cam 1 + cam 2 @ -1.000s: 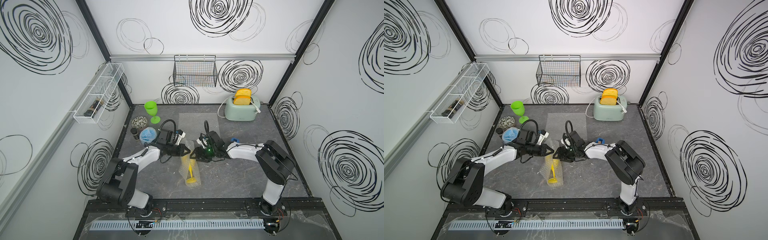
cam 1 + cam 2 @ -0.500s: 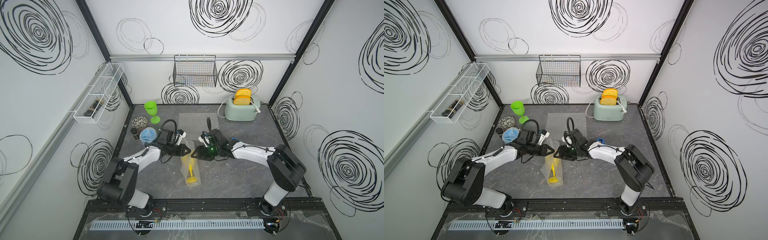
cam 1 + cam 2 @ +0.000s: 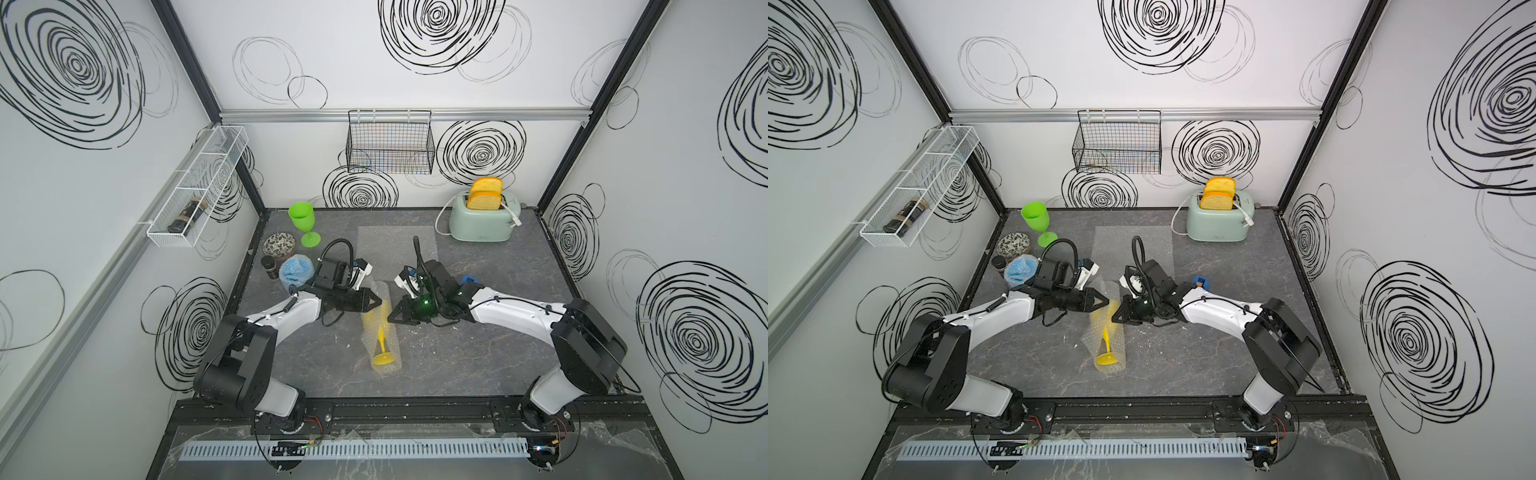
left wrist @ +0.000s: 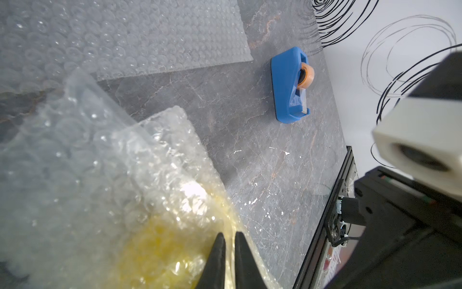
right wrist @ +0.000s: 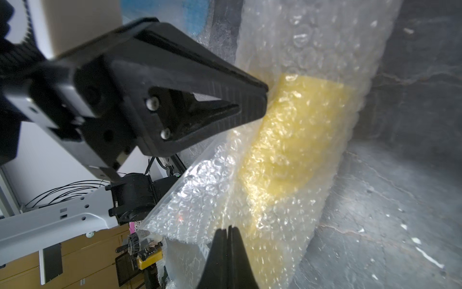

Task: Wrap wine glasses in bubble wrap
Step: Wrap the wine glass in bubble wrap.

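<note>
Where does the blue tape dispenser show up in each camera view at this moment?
Top views: in both, the blue tape dispenser peeks out behind the right arm, mid-table.
Left wrist: seen whole, lying apart from the corner of the flat bubble wrap sheet.
Right wrist: not in it.
Shared landmark: the wrapped yellow goblet, visible in all four.
</note>
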Controlling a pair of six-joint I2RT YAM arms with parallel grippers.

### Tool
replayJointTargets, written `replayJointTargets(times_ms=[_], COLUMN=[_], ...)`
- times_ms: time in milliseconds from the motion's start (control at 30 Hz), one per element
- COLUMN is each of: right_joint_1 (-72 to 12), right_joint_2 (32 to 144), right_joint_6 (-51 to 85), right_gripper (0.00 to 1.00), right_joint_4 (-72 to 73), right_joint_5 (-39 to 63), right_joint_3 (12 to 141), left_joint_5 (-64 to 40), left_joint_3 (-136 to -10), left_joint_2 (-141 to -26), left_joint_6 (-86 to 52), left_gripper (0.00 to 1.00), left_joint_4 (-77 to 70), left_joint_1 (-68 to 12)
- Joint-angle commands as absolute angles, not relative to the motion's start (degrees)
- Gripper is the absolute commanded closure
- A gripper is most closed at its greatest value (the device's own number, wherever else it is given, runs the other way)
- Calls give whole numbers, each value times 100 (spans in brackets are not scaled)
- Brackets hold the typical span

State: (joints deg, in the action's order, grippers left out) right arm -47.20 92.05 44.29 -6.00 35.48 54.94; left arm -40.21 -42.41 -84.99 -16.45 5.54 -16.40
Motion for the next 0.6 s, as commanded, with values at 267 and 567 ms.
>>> replayJointTargets(times_ms=[267, 567], right_joint_1=[-5117, -5317], right_joint_2=[9629, 10249], right_joint_6=[4076, 3754], right_gripper=[100, 100], right_joint_4=[-775, -1158], right_joint_5=[3935, 3851], right_joint_3=[5712, 6002], left_joint_5=[-3611, -3605], left_joint_3=[-4157, -4148], left_joint_2=[-8598, -8585], left_joint_6=[-1572, -1566], left_gripper=[85, 85], left_joint_4=[795, 790], left_joint_1=[-1649, -1670])
